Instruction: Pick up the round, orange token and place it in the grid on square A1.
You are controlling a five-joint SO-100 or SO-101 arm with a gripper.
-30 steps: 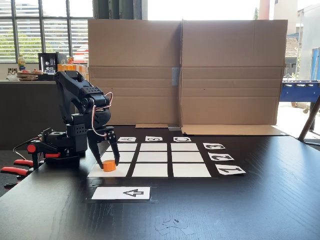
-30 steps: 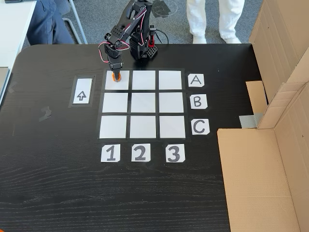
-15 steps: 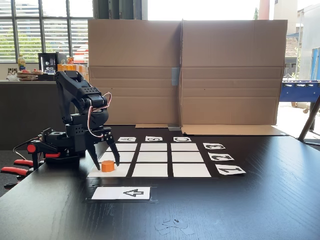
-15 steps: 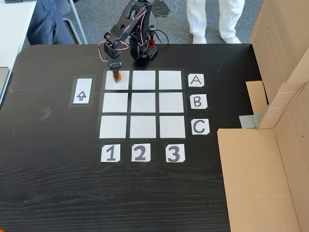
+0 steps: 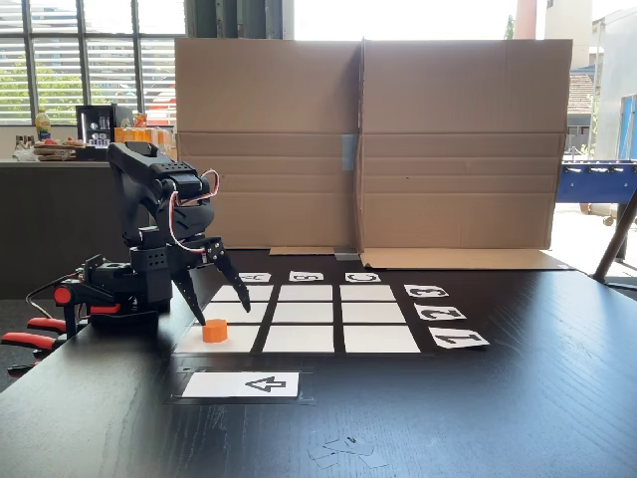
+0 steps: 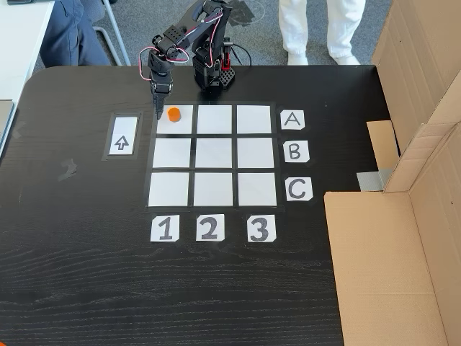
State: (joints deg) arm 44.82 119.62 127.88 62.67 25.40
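While your claw (image 5: pixel 221 307) hangs spread wide and holding nothing just above the token (image 5: pixel 215 331), that orange token (image 6: pixel 173 114) sits flat on square A1 (image 6: pixel 181 125), the corner cell of the grid (image 6: pixel 213 155) on the black surface (image 6: pixel 86 274).

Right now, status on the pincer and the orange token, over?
Pincer open, lifted above the grid, holding nothing. Token sits flat on square A1, apart from the fingers. Nothing in the way.
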